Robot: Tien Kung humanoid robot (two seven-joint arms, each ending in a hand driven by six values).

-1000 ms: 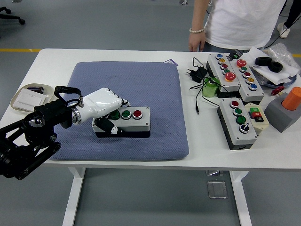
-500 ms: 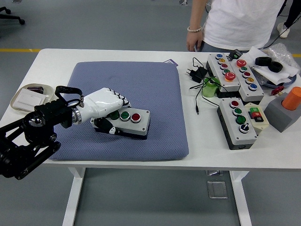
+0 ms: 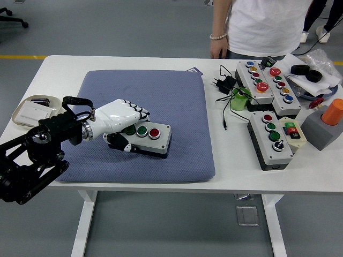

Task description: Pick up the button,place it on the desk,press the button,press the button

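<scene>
A grey button box [image 3: 153,139] with two green buttons and a red button [image 3: 154,133] sits on the blue pad [image 3: 161,101], turned a little. My left hand [image 3: 123,126], white with black joints, is shut on the box's left end, fingers over the top and thumb under the front. The right arm is out of view.
Several other button boxes [image 3: 270,136] stand at the right with cables, a plug and a green cup [image 3: 239,100]. A grey block with an orange cylinder [image 3: 328,126] is at far right. A white tray [image 3: 29,112] lies at the left. A person [image 3: 262,24] stands at the far side, one hand hanging near the table edge.
The box has been turned slightly in my left hand since one second ago. The person has shifted a little to the left.
</scene>
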